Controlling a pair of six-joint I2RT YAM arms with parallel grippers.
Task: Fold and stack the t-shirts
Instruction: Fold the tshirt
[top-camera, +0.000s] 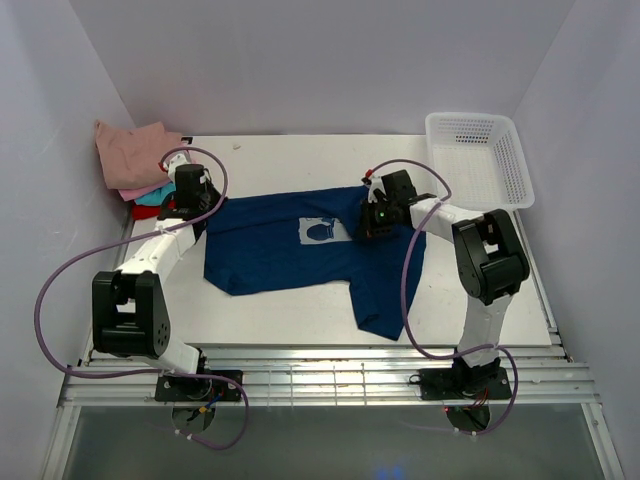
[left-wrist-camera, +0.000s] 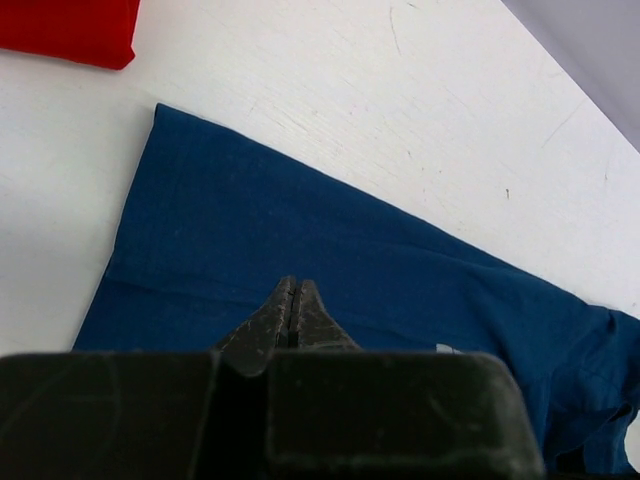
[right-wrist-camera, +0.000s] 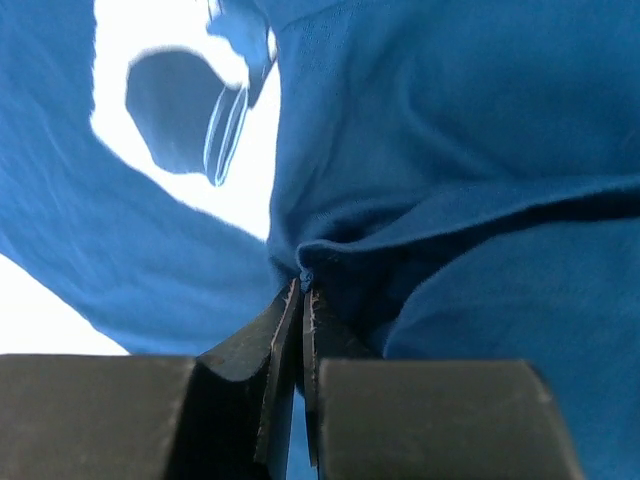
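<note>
1. Stack (top-camera: 130, 155): folded tees, pink on top and loosely laid, with the red tee (left-wrist-camera: 65, 30) at the bottom. Risk: the left arm works just right of it, and a sweep that way could knock it out of square.
2. Left gripper (left-wrist-camera: 292, 297): just right of the stack, over the edge of the tee (top-camera: 270, 250) nearest it. Fingers are closed tip to tip, and no cloth shows between them. Risk: a lift begun now would raise one side only and skew the fold.
3. Tee: navy, spread print-up right of the stack, one corner near the red tee. A flap on the side away from the stack trails toward the arms. Risk: that flap drags and bunches under any fold.
4. Right gripper (right-wrist-camera: 303, 290): well right of the stack, just past the print (top-camera: 317, 231), clamped on a small ridge of tee. Risk: the bite looks shallow and may slip. I cannot tell how many layers are held.
5. Basket (top-camera: 478, 160): farthest right of the stack, apart from the tee. Risk: contact only if the right arm swings wide.
</note>
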